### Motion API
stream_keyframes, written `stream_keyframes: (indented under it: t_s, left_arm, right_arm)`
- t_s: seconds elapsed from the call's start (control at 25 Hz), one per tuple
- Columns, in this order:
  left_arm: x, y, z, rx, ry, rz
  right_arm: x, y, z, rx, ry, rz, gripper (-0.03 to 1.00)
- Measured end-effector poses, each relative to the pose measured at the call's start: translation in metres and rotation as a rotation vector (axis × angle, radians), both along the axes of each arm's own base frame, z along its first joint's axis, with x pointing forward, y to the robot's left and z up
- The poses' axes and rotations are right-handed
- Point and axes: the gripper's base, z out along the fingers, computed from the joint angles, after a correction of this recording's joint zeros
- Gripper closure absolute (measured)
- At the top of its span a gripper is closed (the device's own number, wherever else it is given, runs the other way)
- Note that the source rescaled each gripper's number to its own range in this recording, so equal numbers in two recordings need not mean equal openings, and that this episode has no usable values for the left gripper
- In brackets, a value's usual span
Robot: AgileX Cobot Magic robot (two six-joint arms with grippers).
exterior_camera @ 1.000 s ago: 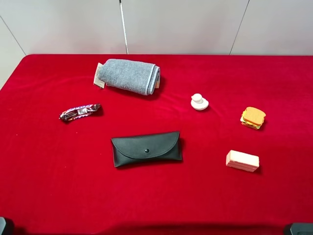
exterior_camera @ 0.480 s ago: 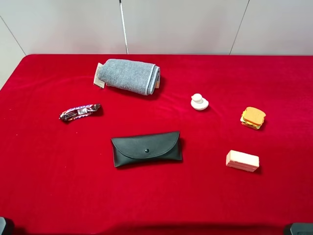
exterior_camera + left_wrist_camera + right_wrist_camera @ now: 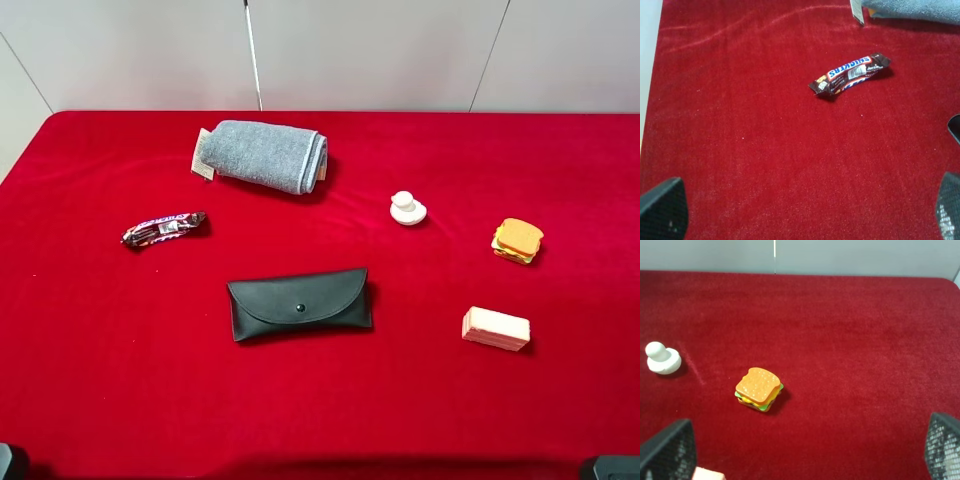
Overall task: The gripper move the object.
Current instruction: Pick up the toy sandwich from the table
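Toy sandwich (image 3: pixel 517 240) lies untouched on right of red table (image 3: pixel 100 380), apart from white knob (image 3: pixel 407 208) and pink block (image 3: pixel 495 328); right gripper (image 3: pixel 805 450) hovers short of it, jaws wide and empty, probably lining up a grasp; left gripper (image 3: pixel 805 210) likewise spread, idle.

Reads as a robot lab or data-collection bench, not a home: 1 table (image 3: pixel 100 390) covered edge to edge in red plush cloth, backed by plain pale wall panels (image 3: pixel 380 50) with thin seams. Set out well apart like staged props, 6 unrelated items: rolled grey towel (image 3: pixel 265 155), Snickers bar (image 3: pixel 164 229), black glasses case (image 3: pixel 300 303), white knob-shaped piece (image 3: pixel 407 208), toy sandwich (image 3: pixel 517 240), pale pink block (image 3: pixel 495 328). Watched from 2 wrist cameras too, with black mesh-padded fingers (image 3: pixel 662 212) of the left gripper (image 3: pixel 805 210) spread wide and the Snickers bar ahead of them, and fingers (image 3: pixel 667 452) of the right gripper (image 3: pixel 805 447) likewise spread with the toy sandwich ahead.
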Motion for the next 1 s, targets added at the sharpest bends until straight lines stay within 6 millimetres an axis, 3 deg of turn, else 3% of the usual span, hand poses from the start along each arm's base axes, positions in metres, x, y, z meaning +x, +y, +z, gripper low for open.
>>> stream_keyframes:
  t_s: [0.52,1.0]
  left_arm:
    - [0.000,0.000,0.000,0.000,0.000,0.000]
    - [0.000,0.000,0.000,0.000,0.000,0.000]
  right_arm:
    - [0.049,0.003,0.040,-0.009,0.187,0.007,-0.03]
    - [0.113,0.007,0.053,-0.125,0.391,0.123,-0.03]
